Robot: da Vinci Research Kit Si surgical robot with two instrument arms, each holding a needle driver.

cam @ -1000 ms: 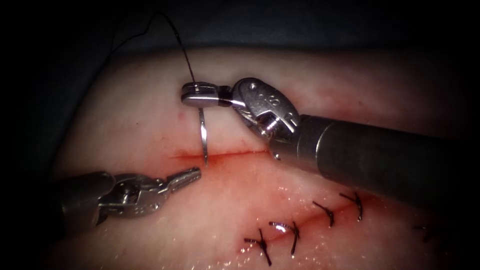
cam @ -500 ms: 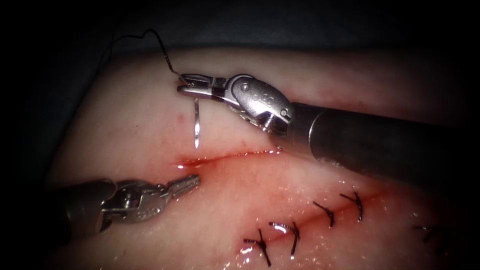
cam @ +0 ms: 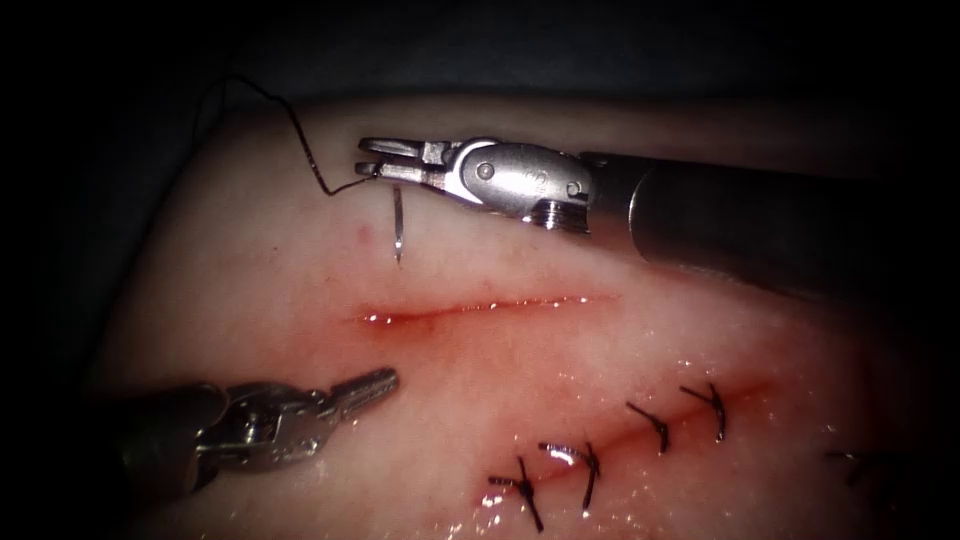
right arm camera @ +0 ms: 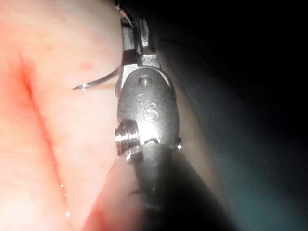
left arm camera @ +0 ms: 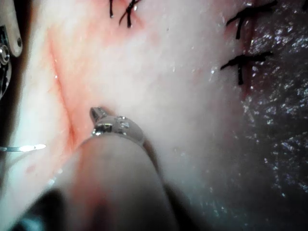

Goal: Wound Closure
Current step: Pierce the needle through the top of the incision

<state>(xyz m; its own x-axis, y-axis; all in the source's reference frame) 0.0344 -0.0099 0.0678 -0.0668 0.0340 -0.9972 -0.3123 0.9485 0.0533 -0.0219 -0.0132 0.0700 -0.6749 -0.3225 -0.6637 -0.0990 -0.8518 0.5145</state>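
My right tool (cam: 385, 160) is shut on the curved needle (cam: 398, 225) close to its thread end. The needle hangs tip-down over the tissue (cam: 250, 270), just beyond the left end of the open cut (cam: 470, 308), and is not in the tissue. Dark thread (cam: 300, 150) loops from the needle's tail up and to the left. In the right wrist view the needle (right arm camera: 98, 82) sticks out sideways from the jaws (right arm camera: 134, 33), its tip free. My left tool (cam: 375, 382) lies shut and holds nothing, on the near side of the cut's left end. The left wrist view shows its tip (left arm camera: 98, 114) beside the cut (left arm camera: 60, 96).
A second, closed wound with several dark stitches (cam: 585, 465) runs along the near right of the tissue; these stitches (left arm camera: 240, 62) also appear in the left wrist view. Red fluid (cam: 420, 318) marks the open cut. The right tool's thick shaft (cam: 750, 230) spans the right side.
The right tool has lifted the needle away from the cut, where its tip stood a second ago, and swung level. The thread loop has sunk to the left. The left tool has dropped back slightly.
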